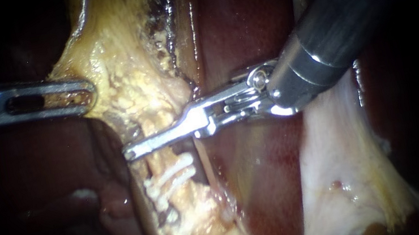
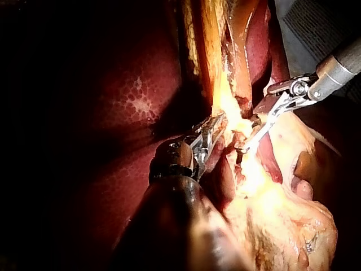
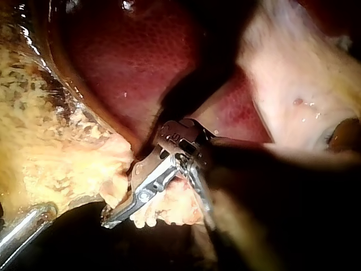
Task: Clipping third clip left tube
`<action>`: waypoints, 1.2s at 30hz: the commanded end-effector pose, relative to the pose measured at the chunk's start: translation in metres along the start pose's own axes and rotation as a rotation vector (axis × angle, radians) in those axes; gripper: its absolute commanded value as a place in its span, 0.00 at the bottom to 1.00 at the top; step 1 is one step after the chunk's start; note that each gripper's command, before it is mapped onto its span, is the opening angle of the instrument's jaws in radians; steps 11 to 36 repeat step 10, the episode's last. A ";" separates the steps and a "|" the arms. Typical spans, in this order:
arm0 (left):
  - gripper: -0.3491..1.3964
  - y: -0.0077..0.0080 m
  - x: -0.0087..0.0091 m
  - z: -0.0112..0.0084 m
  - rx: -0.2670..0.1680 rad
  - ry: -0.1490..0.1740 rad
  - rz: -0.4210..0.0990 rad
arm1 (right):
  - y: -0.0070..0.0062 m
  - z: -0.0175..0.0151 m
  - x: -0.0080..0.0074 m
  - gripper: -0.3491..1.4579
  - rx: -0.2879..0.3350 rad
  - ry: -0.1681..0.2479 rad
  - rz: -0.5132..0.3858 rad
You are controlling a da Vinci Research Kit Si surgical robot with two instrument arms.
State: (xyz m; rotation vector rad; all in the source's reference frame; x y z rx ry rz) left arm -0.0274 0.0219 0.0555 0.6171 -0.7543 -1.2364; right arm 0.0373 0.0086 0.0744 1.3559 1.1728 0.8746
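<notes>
Endoscope view: left instrument [image 1: 87, 93], jaws tight on yellow tissue [image 1: 128, 80]; right instrument [image 1: 132, 151], jaws apart astride tube [image 1: 163, 159]; dark-red liver [image 1: 239, 26] behind.

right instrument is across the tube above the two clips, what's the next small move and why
Probably close the right instrument to set the clip. It stands open astride the tube, its tip showing past the tube's far edge, just above the two clips. The left instrument grips the tissue beside it, so nothing seems to block the squeeze.

Clips [image 1: 171, 176] crowd the tube [image 1: 166, 158]; liver [image 1: 239, 26] flanks it.
</notes>
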 end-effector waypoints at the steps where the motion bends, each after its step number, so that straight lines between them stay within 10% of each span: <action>1: 0.00 0.0000 0.0000 0.0000 0.000 0.000 0.000 | 0.0000 0.0000 0.0000 0.00 0.004 -0.004 0.000; 36: 0.00 0.0001 0.0000 0.0000 0.000 0.000 0.000 | -0.0001 0.0001 -0.0002 0.00 0.009 -0.010 -0.001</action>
